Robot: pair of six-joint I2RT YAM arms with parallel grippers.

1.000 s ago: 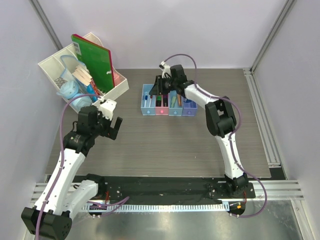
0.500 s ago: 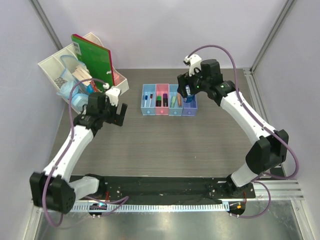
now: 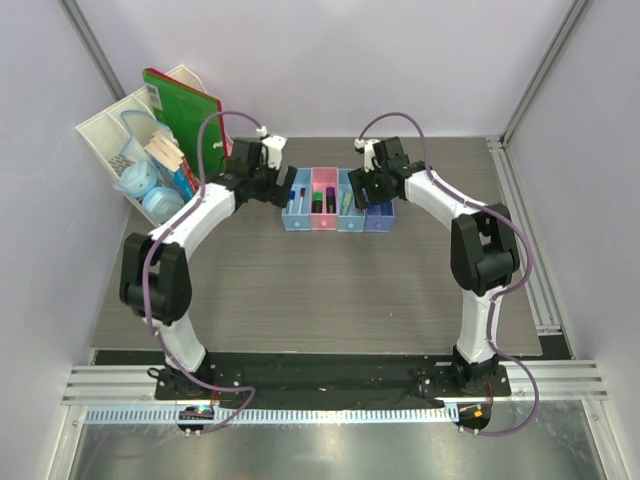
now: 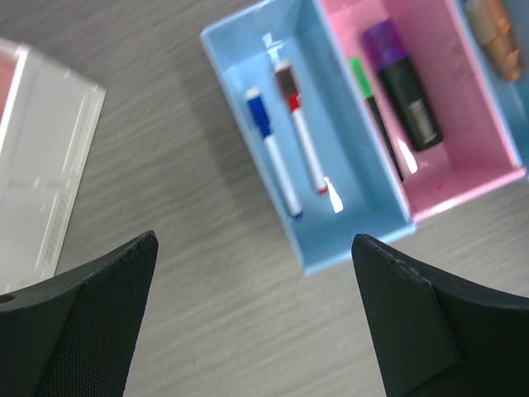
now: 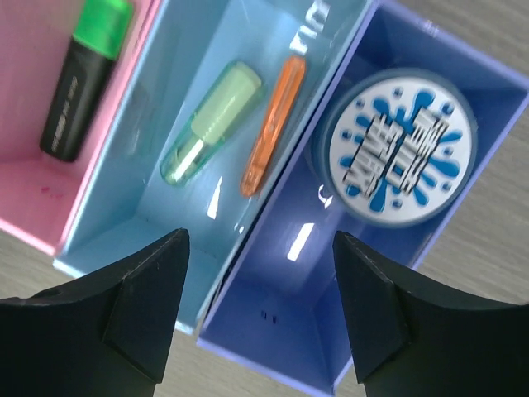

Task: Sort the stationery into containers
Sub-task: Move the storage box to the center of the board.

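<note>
The dark wood-grain table (image 3: pixel 330 290) carries a white desk organiser (image 3: pixel 105 130) at its far left, with a green notebook (image 3: pixel 190 110) standing in it. Mid-table sits the row of four bins (image 3: pixel 338 224).

The left gripper (image 4: pixel 254 248) hangs over its left end, jaws wide and empty. The right gripper (image 5: pixel 260 240) is over its right end, fingers apart and gripping nothing.

- **Purple bin (image 5: pixel 281 331):** a round blue-and-white printed disc (image 5: pixel 402 147).
- **Pink bin (image 4: pixel 463 141):** a purple-black marker (image 4: pixel 402 95) and a green-capped black marker (image 5: pixel 87 78).
- **Second blue bin (image 5: pixel 140 223):** a pale green marker (image 5: pixel 211 124) beside an orange marker (image 5: pixel 273 124).
- **Left blue bin (image 4: pixel 347 207):** a blue-white pen (image 4: pixel 273 157) and a red-white pen (image 4: pixel 302 132), side by side.
</note>
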